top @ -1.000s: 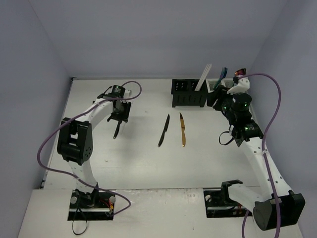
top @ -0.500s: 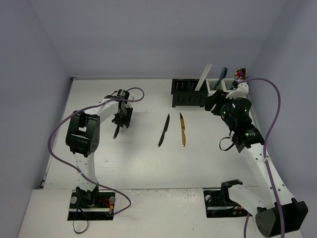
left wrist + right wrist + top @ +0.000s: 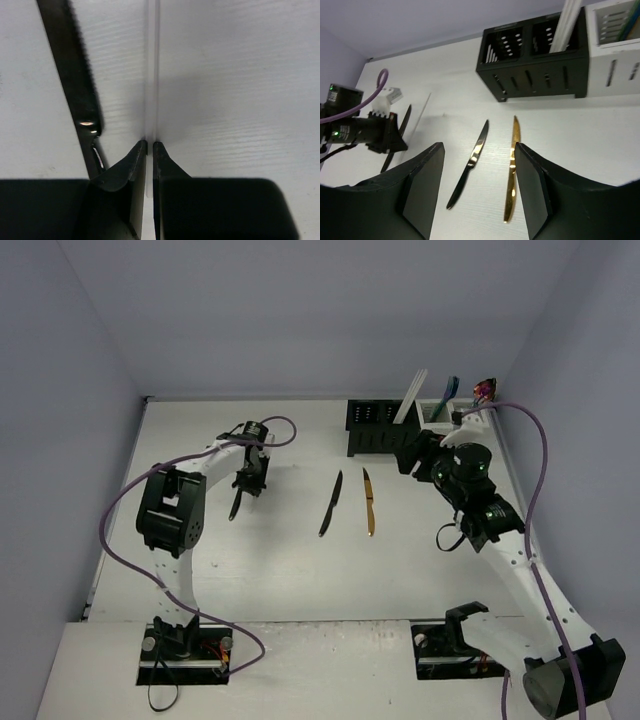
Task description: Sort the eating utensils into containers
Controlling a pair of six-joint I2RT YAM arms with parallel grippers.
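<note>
My left gripper (image 3: 150, 144) is down at the table and shut on a thin white chopstick (image 3: 152, 70), which runs straight out ahead of the jaws. A black knife (image 3: 70, 75) lies just left of it. In the top view the left gripper (image 3: 250, 476) is at the left of the table. In the middle lie another black knife (image 3: 331, 503) and a gold knife (image 3: 369, 502). My right gripper (image 3: 480, 190) hangs open above those two, holding nothing. The black container (image 3: 380, 430) holds white chopsticks (image 3: 410, 398). The white container (image 3: 440, 412) holds a blue utensil (image 3: 447, 395).
An iridescent utensil (image 3: 485, 390) sticks up at the far right by the white container. Walls close the table at the back and both sides. The purple cable (image 3: 535, 470) loops beside the right arm.
The left gripper has closed on the chopstick beside the black knife. The right gripper has drawn left and away from the containers, toward the two middle knives.
</note>
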